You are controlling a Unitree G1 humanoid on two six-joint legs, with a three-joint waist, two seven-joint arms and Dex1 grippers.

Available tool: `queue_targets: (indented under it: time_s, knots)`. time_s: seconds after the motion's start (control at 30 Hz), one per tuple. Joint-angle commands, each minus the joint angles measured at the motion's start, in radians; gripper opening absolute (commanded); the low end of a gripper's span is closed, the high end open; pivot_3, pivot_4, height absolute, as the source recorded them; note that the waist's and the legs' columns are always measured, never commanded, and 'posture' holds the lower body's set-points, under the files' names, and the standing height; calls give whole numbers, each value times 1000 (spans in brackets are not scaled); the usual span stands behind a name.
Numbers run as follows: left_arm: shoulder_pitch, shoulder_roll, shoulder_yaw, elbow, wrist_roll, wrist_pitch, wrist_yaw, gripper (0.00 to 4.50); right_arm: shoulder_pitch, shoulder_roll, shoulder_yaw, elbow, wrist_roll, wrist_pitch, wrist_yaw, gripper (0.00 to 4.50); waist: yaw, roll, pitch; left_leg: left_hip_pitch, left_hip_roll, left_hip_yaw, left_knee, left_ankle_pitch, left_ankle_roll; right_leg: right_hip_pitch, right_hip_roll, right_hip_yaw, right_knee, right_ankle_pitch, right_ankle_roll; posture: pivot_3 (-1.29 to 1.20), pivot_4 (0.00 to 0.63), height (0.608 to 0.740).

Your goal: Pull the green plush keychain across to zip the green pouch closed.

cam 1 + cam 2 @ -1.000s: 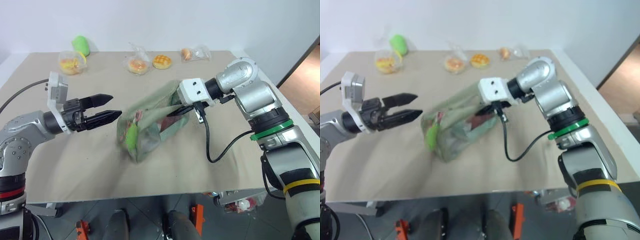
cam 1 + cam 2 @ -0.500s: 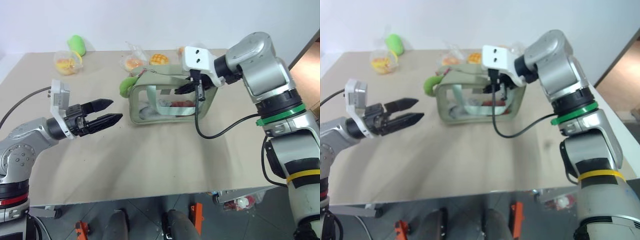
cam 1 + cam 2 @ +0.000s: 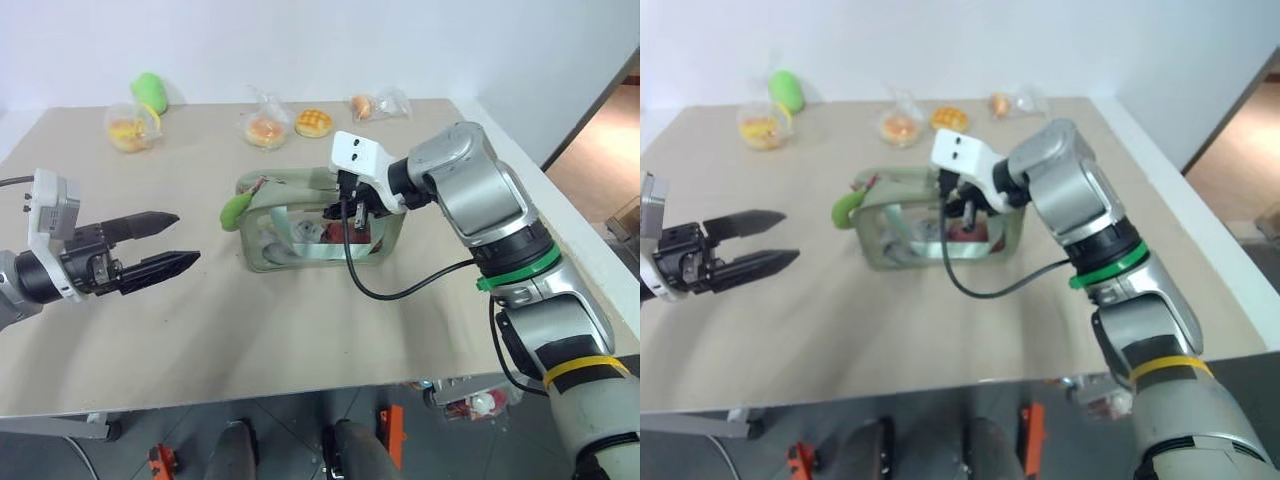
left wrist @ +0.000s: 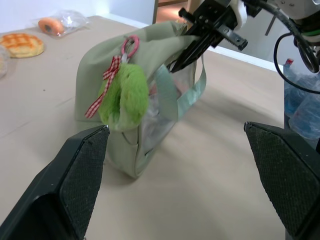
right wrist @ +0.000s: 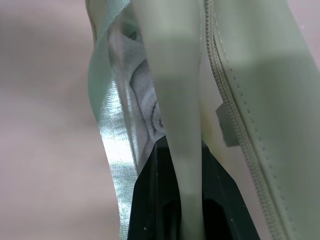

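Left claw (image 3: pixel 172 240) at frame left, jaws wide apart, holding nothing. Right claw (image 3: pixel 347 207) clamped tight on the fabric edge (image 5: pixel 175 100) of the green pouch's opening, mid-frame on the worktop (image 3: pixel 300 330). Green plush keychain (image 3: pixel 233 209) hangs at the pouch's left end.

Both arms are brushed silver metal with rounded joints. The right arm (image 3: pixel 470 190) wears a green ring and a yellow band, trailing a black cable (image 3: pixel 400 290). White camera blocks sit behind black, textured fingers (image 4: pixel 80 180).
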Motion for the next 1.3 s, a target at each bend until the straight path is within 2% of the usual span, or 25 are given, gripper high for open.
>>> queue_targets:
  time_s: [0.03, 0.23, 0.43, 0.53, 0.63, 0.73, 0.8, 0.9, 1.1, 1.3]
  knots:
    - [-11, 7, 13, -25, -13, -6, 10, 4500, -61, 29, -34, -28, 63, 11, 16, 44, -7, 0, 0, 0, 0, 0, 0, 0, 0, -1, 1, 1, 0, 1, 0, 0, 150, 740]
    - [-31, -9, -15, 2, 2, -20, 17, 4500, -51, 6, -24, -32, 81, -49, 24, 44, -4, 0, 0, -3, 1, -2, 0, 0, 0, -6, 6, 6, 0, 2, 0, 0, 150, 740]
    - [-53, -24, -28, 29, 5, -26, 23, 4500, -32, -23, -31, 0, 89, -133, 22, 1972, -3, 0, 0, -6, 0, -1, 0, 0, 0, -9, 7, 10, 0, 3, 1, 0, 150, 740]
    - [-72, -30, -29, 52, 6, -24, 24, 4500, -70, -11, -56, 60, 110, -62, 3, 1972, -3, 0, 0, -6, 0, -1, 0, 0, 0, -9, 7, 10, 0, 3, 1, 0, 150, 740]
    - [-85, -32, -28, 62, 1, -20, 20, 4500, -90, -18, -84, 79, 133, -104, 14, 1972, -3, 0, 0, -6, 0, -1, 0, 0, 0, -9, 7, 10, 0, 3, 1, 0, 150, 740]
    - [-99, -22, -25, 88, 9, -21, 10, 4500, -202, -89, -264, 134, 340, -19, 188, 1972, -1, 0, 1, -7, 0, 0, 0, 0, 1, -11, 7, 10, 0, 4, 2, 0, 150, 740]
    - [-102, -18, -17, 108, 12, -21, 6, 4500, -203, -145, -339, 120, 435, -27, 273, 1972, 3, 0, 1, -10, 0, 0, 0, 0, 1, -13, 7, 10, 1, 5, 0, 0, 150, 740]
    - [-109, -21, -10, 130, 9, -16, 10, 4500, -136, -221, -356, 68, 468, -67, 329, 1972, 12, -6, -3, -9, 0, 0, 0, -3, 0, -11, 7, 10, 0, 3, -2, 0, 150, 740]
    - [-105, -26, -24, 158, 29, -25, 1, 4500, 83, -336, -359, -19, 420, -183, 276, 1972, 10, -4, -2, -8, 0, 1, 1, -4, 1, -11, 7, 12, 0, 2, -1, 0, 150, 740]
    - [-122, -28, -47, 189, 45, -23, -9, 4500, 201, -338, -368, -25, 381, -237, 163, 1972, 5, -4, -2, -8, 0, 1, 1, -4, 1, -12, 9, 14, 1, 1, 3, 0, 150, 740]
